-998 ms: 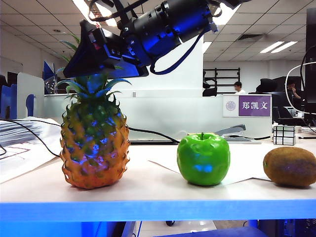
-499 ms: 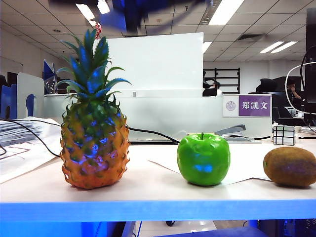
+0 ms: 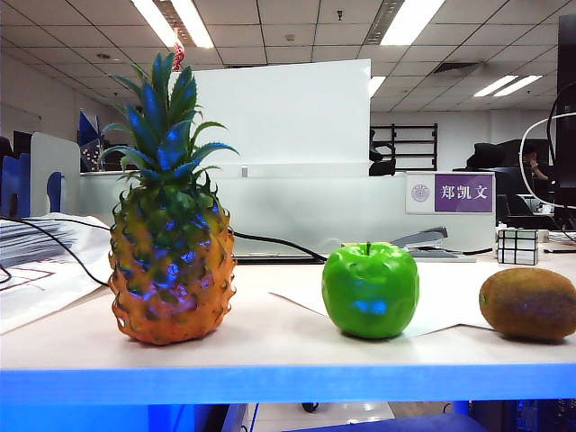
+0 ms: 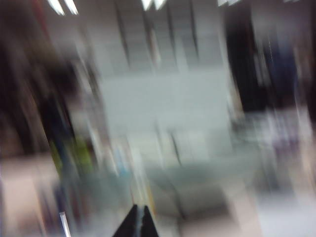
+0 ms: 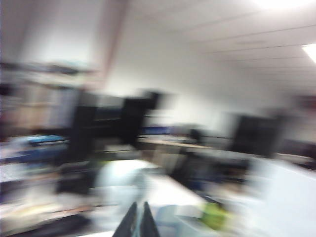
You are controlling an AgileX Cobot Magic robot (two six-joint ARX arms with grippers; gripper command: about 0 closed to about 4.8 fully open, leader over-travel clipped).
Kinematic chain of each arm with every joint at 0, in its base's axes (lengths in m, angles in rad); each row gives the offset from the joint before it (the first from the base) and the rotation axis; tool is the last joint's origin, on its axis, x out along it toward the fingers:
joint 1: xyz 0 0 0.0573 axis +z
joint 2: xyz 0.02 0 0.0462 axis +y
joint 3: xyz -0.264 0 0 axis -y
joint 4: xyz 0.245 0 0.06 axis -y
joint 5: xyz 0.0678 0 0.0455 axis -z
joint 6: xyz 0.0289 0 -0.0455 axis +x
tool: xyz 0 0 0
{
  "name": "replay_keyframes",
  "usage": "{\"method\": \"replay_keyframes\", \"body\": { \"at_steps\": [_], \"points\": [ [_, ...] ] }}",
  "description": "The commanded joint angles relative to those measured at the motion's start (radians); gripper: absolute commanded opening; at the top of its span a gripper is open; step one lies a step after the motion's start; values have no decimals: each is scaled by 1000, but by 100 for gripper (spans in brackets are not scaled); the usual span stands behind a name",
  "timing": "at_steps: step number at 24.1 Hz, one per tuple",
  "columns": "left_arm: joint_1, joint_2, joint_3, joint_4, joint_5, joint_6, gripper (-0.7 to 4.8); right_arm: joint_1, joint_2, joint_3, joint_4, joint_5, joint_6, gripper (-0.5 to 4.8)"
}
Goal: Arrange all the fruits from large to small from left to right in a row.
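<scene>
The 3 fruits stand in a row on the table point(image 3: 270, 355): the pineapple point(image 3: 171, 261) at the left, the apple point(image 3: 370, 290) in the middle, the kiwi point(image 3: 527, 303) at the right, all apart from each other. The left gripper point(image 4: 139, 222) and the right gripper point(image 5: 138, 219) are both closed on nothing, visible only in their blurred wrist views, away from the fruits. I judge the order is already correct, so the next move needs only that the arms stay clear.

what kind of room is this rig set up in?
Likely an open-plan office or lab: tiled ceiling with strip lights, desk partitions carrying a name plate, and a person seated at the back. The pineapple, apple and kiwi sit on a desk.
</scene>
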State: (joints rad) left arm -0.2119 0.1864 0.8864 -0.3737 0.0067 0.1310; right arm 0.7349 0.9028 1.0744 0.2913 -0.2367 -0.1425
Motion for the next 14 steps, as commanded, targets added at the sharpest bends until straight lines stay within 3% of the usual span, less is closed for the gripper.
{"method": "replay_keyframes", "body": {
  "at_steps": [1,3,4,7,10,13,14],
  "points": [
    [1,-82,5,11,-140,45,-6,-31,-185,1,-252,277,-59,-6],
    [1,-136,5,-146,-186,14,-5,-36,-309,-3,-412,357,-76,-6],
    [1,-176,0,-250,-182,-60,-5,-36,-397,-27,-498,359,-73,-6],
    [0,-183,-11,-338,-126,-177,-6,-36,-564,-132,-552,373,19,-6],
    [2,-183,-85,-213,9,-249,-6,-35,-777,-347,-494,396,75,-6],
    [1,-183,-204,-66,9,-295,-6,-35,-875,-521,-425,398,90,-6],
    [1,-183,-282,28,9,-362,-5,-35,-886,-591,-380,420,90,-6]
  ]
}}
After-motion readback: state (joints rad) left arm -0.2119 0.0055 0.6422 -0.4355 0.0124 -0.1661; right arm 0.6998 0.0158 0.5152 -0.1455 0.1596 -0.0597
